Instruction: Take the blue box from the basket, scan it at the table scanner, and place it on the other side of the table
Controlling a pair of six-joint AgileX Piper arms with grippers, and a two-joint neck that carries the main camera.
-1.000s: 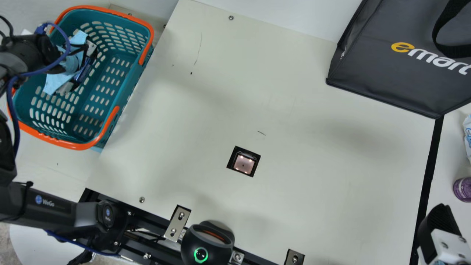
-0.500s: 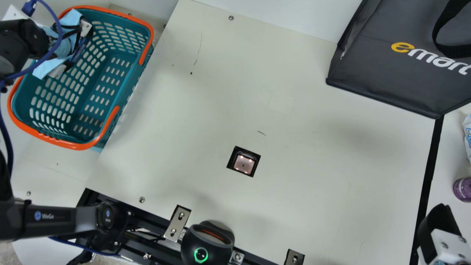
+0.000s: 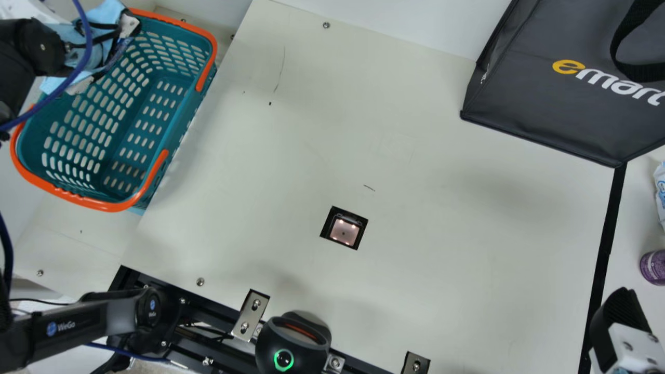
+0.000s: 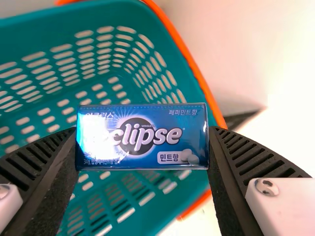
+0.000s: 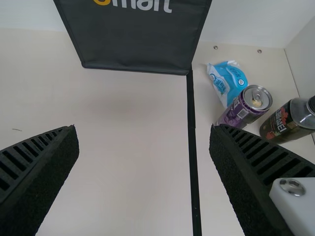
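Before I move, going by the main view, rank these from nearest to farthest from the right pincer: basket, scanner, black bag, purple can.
1. Purple can: close by the right pincer, at the view's right edge.
2. Black bag: upper right.
3. Scanner: near the middle, to the pincer's left.
4. Basket: upper left, farthest.

Cropped edges and a covered corner.
In the main view, the left arm (image 3: 44, 47) leaves at the left edge and hides one corner of the basket (image 3: 104, 206); the dark bag (image 3: 540, 93), purple can (image 3: 653, 267) and right gripper (image 3: 623, 322) are cut off too. The left wrist view crops the basket (its orange rim is blurred), the right one the bottle (image 5: 296, 117).
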